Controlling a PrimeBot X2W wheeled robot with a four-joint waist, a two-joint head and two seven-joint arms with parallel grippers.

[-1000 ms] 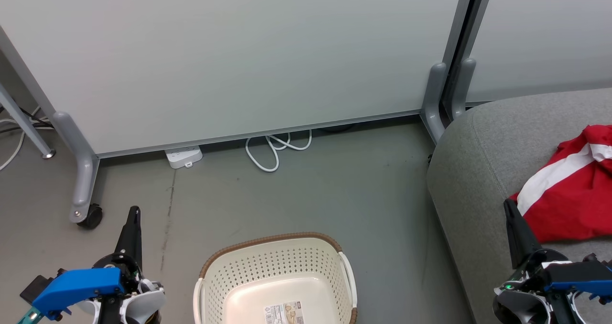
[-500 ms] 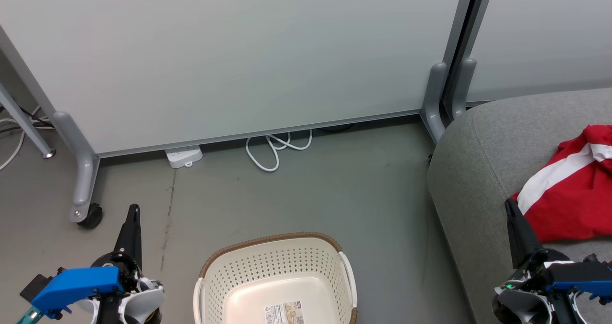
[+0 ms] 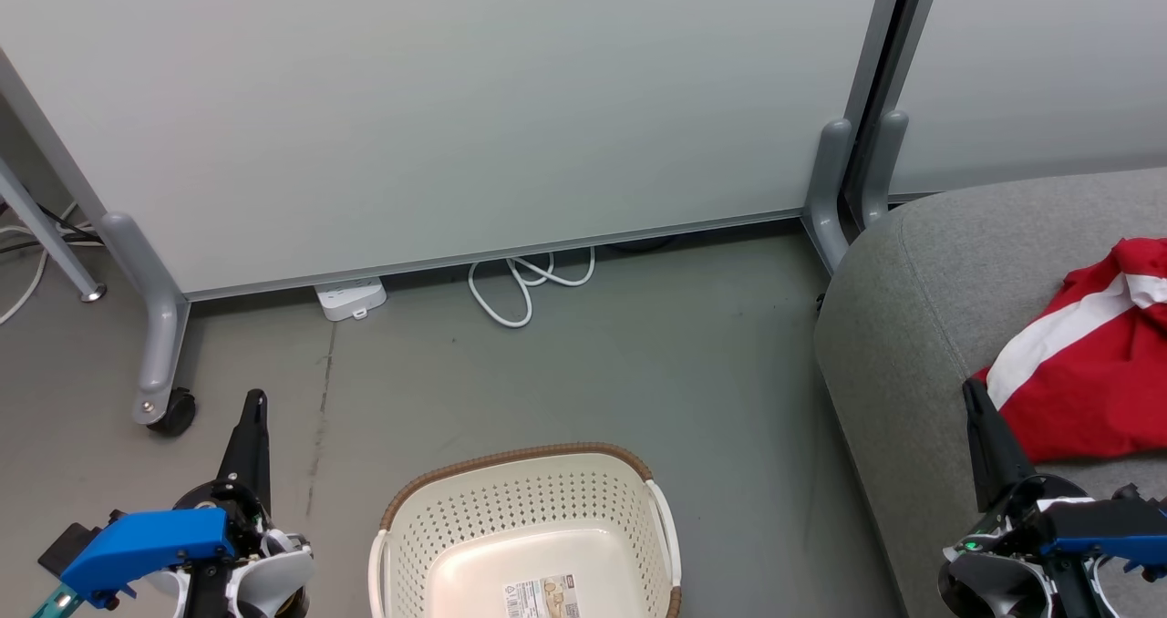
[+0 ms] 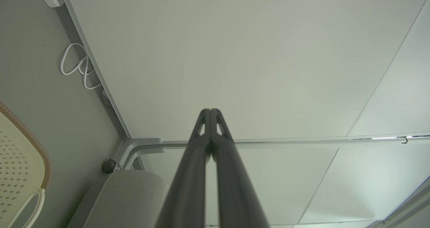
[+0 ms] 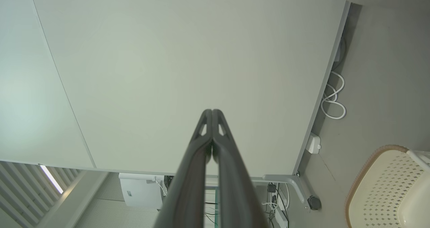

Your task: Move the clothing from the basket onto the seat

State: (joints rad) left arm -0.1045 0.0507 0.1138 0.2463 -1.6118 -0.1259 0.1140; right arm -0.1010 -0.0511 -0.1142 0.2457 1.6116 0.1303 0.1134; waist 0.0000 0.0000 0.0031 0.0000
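Basket (image 3: 529, 501) sitting on floor (image 3: 583, 372), printed label showing on bottom. Red clothing (image 3: 1085, 390) lying on grey seat (image 3: 912, 326), well right of basket. Left fingers (image 4: 199, 147) pressing closed, hovering left of basket. Right fingers (image 5: 201, 147) pressing closed, hovering right of basket, near clothing.

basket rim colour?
Brown woven-look rim on the cream basket; head view shows it best.

Red white-striped clothing (image 3: 1089, 372), grey seat (image 3: 912, 326)
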